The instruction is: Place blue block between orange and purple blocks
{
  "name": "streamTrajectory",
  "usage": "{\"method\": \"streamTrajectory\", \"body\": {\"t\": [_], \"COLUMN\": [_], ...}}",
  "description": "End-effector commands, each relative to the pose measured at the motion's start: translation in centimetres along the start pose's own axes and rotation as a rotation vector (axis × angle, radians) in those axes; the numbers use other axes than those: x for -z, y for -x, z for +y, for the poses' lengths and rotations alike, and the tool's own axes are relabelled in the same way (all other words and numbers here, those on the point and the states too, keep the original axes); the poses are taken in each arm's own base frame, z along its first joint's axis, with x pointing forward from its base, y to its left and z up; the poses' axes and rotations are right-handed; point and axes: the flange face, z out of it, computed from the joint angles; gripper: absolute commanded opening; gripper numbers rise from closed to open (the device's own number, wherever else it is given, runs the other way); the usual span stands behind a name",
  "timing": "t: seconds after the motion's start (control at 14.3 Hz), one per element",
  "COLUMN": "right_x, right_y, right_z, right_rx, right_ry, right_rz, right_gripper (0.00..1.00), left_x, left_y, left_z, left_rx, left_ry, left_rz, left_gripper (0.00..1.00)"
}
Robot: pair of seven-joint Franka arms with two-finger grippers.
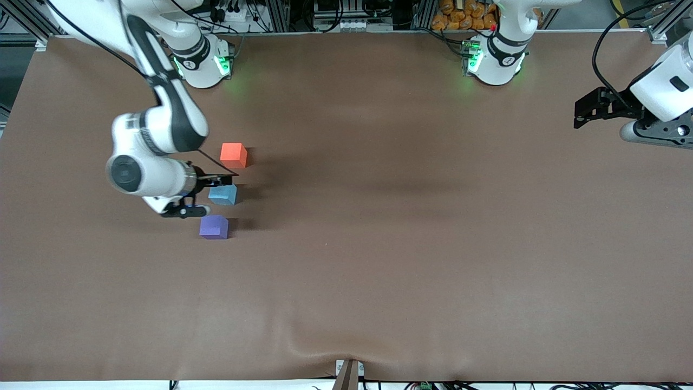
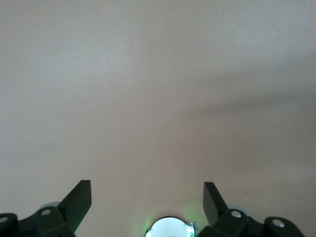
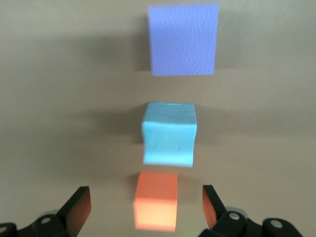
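Observation:
The sky-blue block (image 1: 223, 194) stands on the table in a row with the orange block (image 1: 234, 155), which is farther from the front camera, and the purple block (image 1: 214, 226), which is nearer. Small gaps separate all three. My right gripper (image 1: 206, 193) is open and empty, raised over the blue block's edge toward the right arm's end. In the right wrist view the orange block (image 3: 156, 206) shows between the open fingertips of the right gripper (image 3: 146, 195), then the blue block (image 3: 169, 139), then the purple block (image 3: 183, 39). My left gripper (image 1: 587, 111) waits open and empty; the left wrist view (image 2: 147, 190) shows bare table and an arm base.
The brown table cover (image 1: 411, 244) has a wrinkle at its front edge (image 1: 319, 352). The arm bases (image 1: 203, 65) (image 1: 495, 59) stand at the back edge, with orange items (image 1: 463, 16) past it. The left arm's green-lit base (image 2: 170, 229) shows in its wrist view.

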Motion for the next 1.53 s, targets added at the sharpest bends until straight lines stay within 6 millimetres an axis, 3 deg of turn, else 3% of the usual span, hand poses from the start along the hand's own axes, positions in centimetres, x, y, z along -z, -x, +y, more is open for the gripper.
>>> {"method": "streamTrajectory", "body": {"t": [0.0, 0.14, 0.28, 0.56, 0.77, 0.91, 1.05, 1.26, 1.47], "right_x": [10.4, 18.1, 24.5, 30.6, 31.8, 31.0, 29.8, 29.7, 31.5], "right_y": [-0.4, 0.4, 2.5, 8.2, 11.1, 13.0, 14.3, 14.2, 14.5], "right_z": [-0.6, -0.5, 2.2, 2.3, 4.3, 5.6, 5.5, 5.8, 6.6], "right_rx": [0.031, 0.053, 0.029, 0.04, 0.008, -0.023, -0.026, 0.024, 0.129], "right_ry": [-0.052, -0.044, -0.055, -0.041, 0.0, 0.0, 0.007, 0.038, 0.118], "right_rz": [0.042, 0.143, 0.157, 0.177, 0.21, 0.268, 0.297, 0.294, 0.291], "right_gripper": [1.0, 1.0, 1.0, 1.0, 1.0, 1.0, 1.0, 1.0, 1.0], "left_x": [0.4, 0.4, 0.4, 0.7, 0.6, 0.6, 0.5, 0.7, 0.4], "left_y": [0.0, -0.3, -0.5, 0.0, 0.7, 0.7, 0.9, 0.9, 0.7], "left_z": [0.0, 0.0, -0.2, 0.0, 0.3, 0.3, -0.3, -0.5, -0.5], "left_rx": [-0.005, -0.009, -0.037, -0.073, -0.061, -0.052, -0.031, 0.018, 0.078], "left_ry": [-0.012, -0.035, -0.036, -0.032, -0.027, -0.026, -0.02, -0.018, -0.016], "left_rz": [0.011, 0.032, 0.044, 0.046, 0.043, 0.043, 0.036, 0.039, 0.037], "left_gripper": [1.0, 1.0, 1.0, 1.0, 1.0, 1.0, 1.0, 1.0, 1.0]}}
